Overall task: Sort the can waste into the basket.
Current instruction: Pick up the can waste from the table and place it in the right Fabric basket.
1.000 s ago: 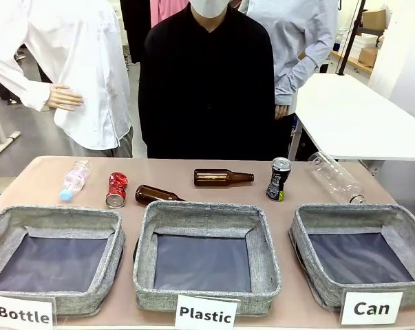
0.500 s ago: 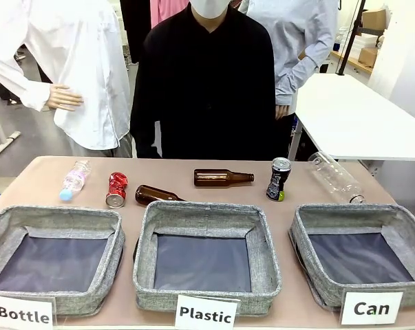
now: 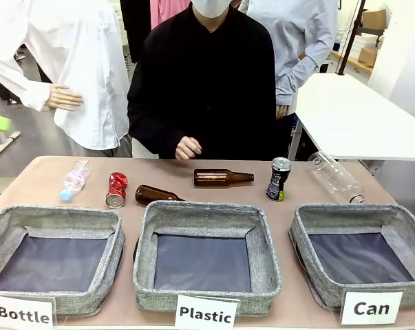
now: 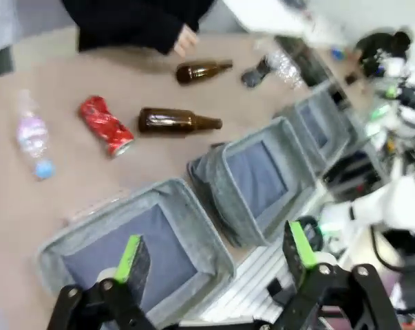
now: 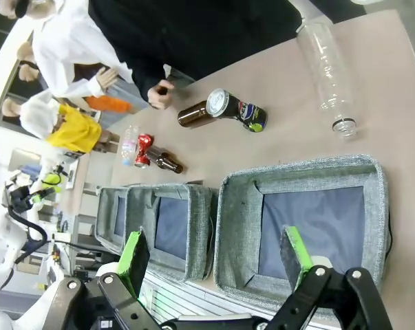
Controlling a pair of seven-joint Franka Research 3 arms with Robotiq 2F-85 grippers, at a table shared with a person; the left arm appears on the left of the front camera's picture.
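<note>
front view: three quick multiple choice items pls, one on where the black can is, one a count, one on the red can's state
1. The black can stands: A in a bin; B in a hand; C upright on the table.
2. Brown bottles on the table: A one; B two; C three.
3. The red can is: A crushed, lying down; B whole, upright; C held in a hand.
C: it stands on bare tabletop. B: two lie there. A: it is dented and on its side.
</note>
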